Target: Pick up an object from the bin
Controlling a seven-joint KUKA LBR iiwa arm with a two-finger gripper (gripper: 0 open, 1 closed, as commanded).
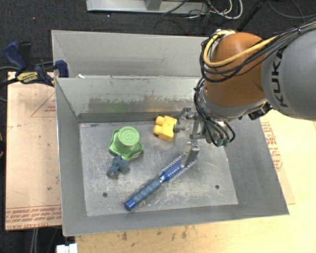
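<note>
My gripper (191,153) hangs below the orange wrist cover in the right half of the bin. Its lower metal tip is at the bristle end of a blue brush (157,184), which lies slanted across the floor with its handle pointing to the front left. A yellow block (165,127) lies just left of the gripper, near the back wall. Whether the tip touches the brush cannot be made out.
A green cup-shaped toy (126,142) sits left of centre, with a small grey-blue piece (117,167) right in front of it. The arm and its cables cover the bin's back right corner. Bare floor stretches along the front right.
</note>
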